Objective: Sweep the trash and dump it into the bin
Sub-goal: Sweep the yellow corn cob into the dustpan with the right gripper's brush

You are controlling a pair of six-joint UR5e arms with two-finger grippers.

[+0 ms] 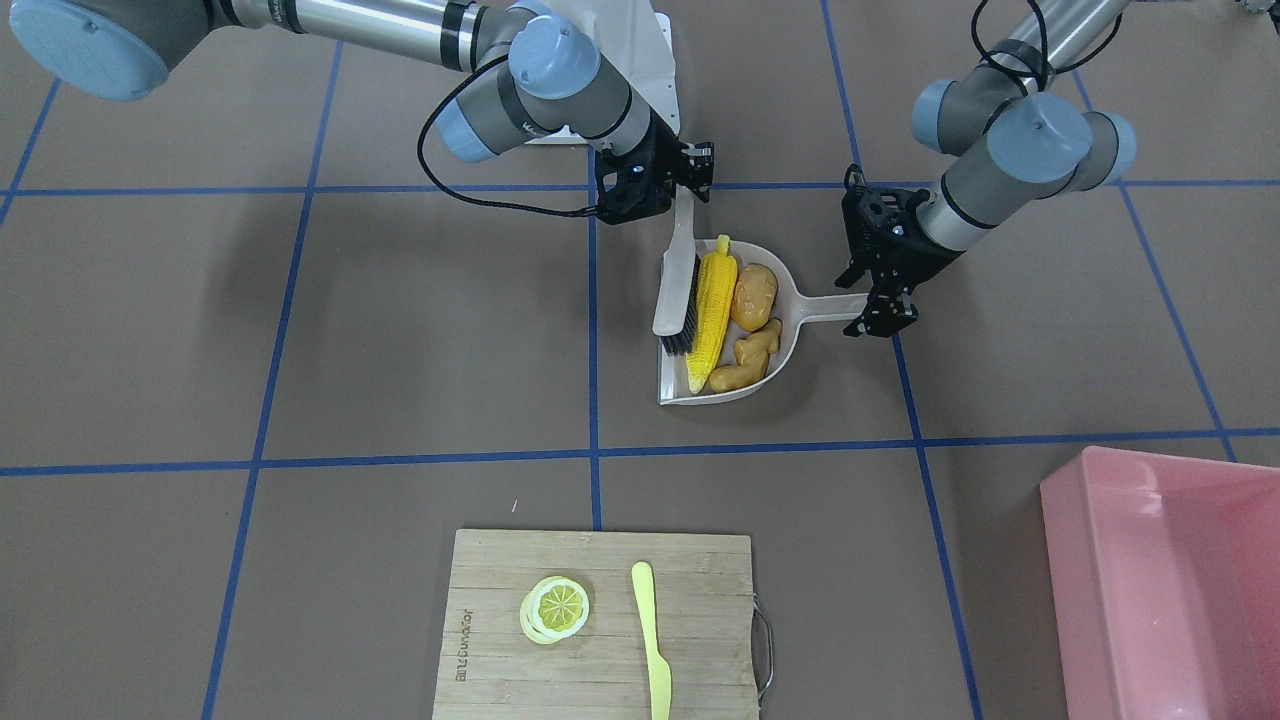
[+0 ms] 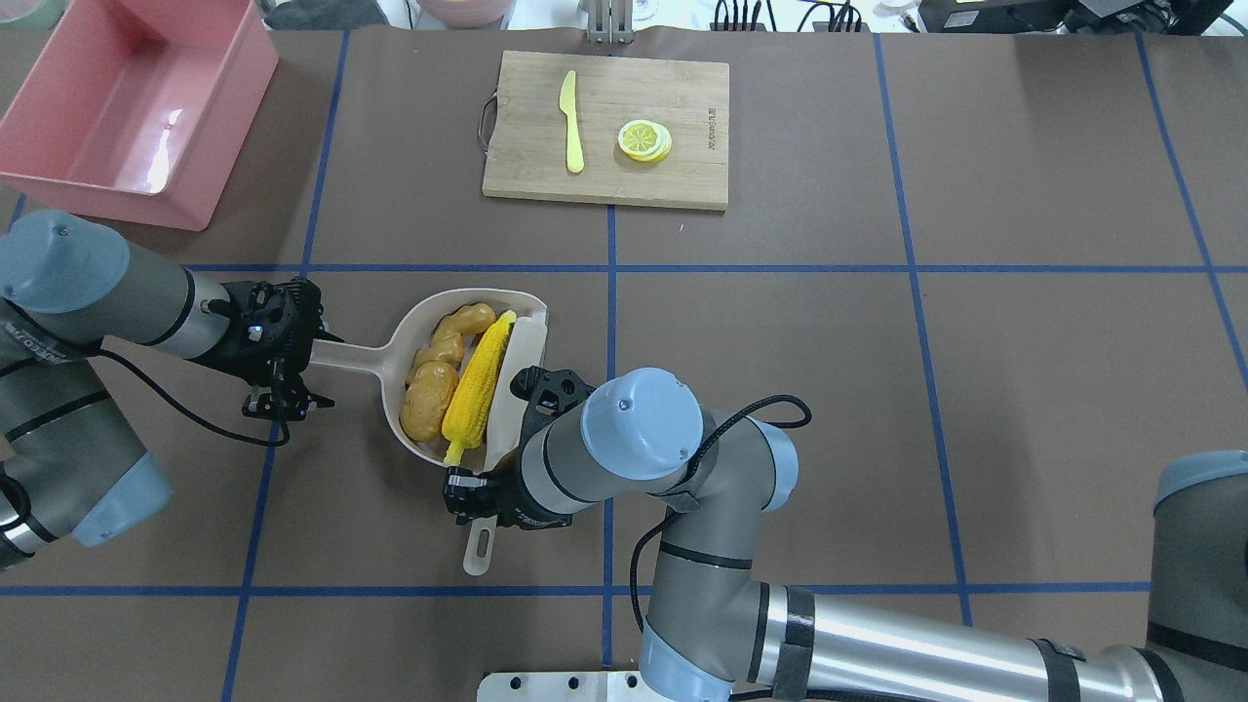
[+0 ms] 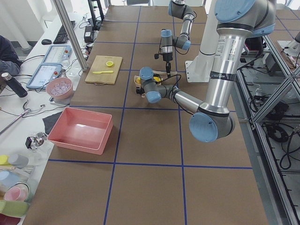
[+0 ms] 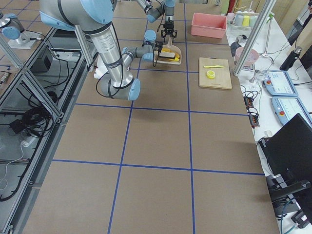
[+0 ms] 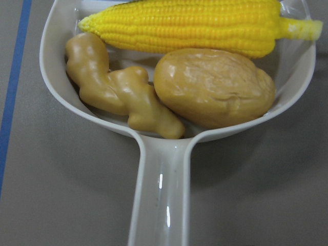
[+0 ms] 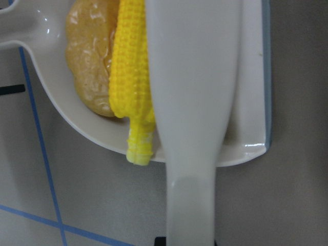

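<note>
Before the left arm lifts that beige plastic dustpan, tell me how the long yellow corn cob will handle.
The long yellow corn cob probably rolls easily: it is round and tapered, lying along the open lip of the beige plastic dustpan. Its glossy plastic look suggests it is stiff and slides readily. The white brush against it likely blocks it.

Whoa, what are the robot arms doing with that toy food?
They're cleaning up. The right gripper holds a brush lying against the corn cob, and the left gripper is closing on the dustpan's handle. The corn cob, potato and ginger root are all in the dustpan. The pink bin, off to the robot's left, is empty.
</note>
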